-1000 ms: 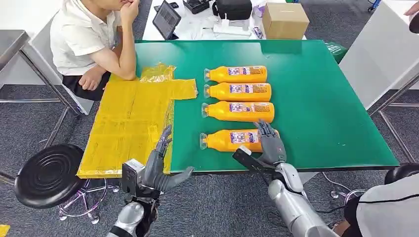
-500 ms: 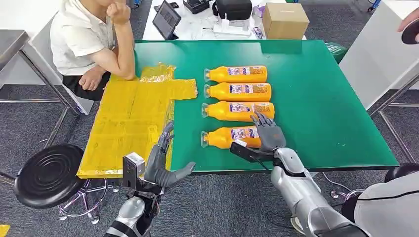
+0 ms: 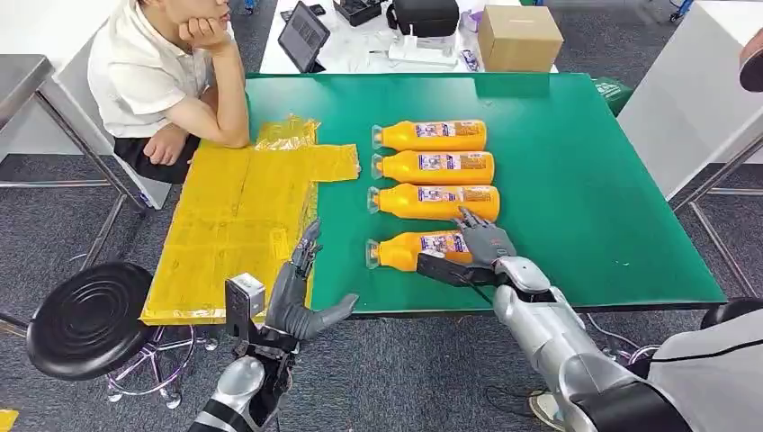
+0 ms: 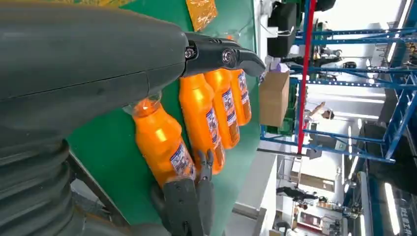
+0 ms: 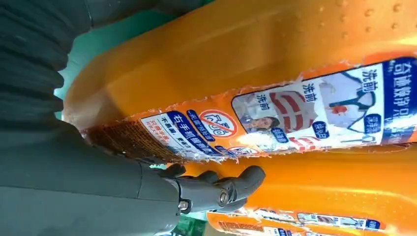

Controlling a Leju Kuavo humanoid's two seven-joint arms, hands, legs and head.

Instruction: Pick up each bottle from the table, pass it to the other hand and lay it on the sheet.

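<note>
Four orange bottles lie side by side on the green table (image 3: pixel 585 180), caps pointing toward the yellow sheet (image 3: pixel 238 216). My right hand (image 3: pixel 486 247) lies over the base end of the nearest bottle (image 3: pixel 414 249), its fingers draped across the top and its thumb along the near side. In the right wrist view the fingertips (image 5: pixel 236 187) reach down between this bottle (image 5: pixel 246 73) and its neighbour. The bottle still rests on the table. My left hand (image 3: pixel 292 297) hovers open at the table's front edge, beside the sheet's near corner. The left wrist view looks along the nearest bottle (image 4: pixel 160 142).
A person (image 3: pixel 162 72) sits at the table's far left with an elbow by the sheet. A black stool (image 3: pixel 90 315) stands on the left below the sheet. A cardboard box (image 3: pixel 519 36) and a tablet (image 3: pixel 301 34) sit on the white table behind.
My right hand lowered onto the nearest bottle's base end and its fingers curved over it. My left hand rose slightly. The person shifted a hand at the chin.
</note>
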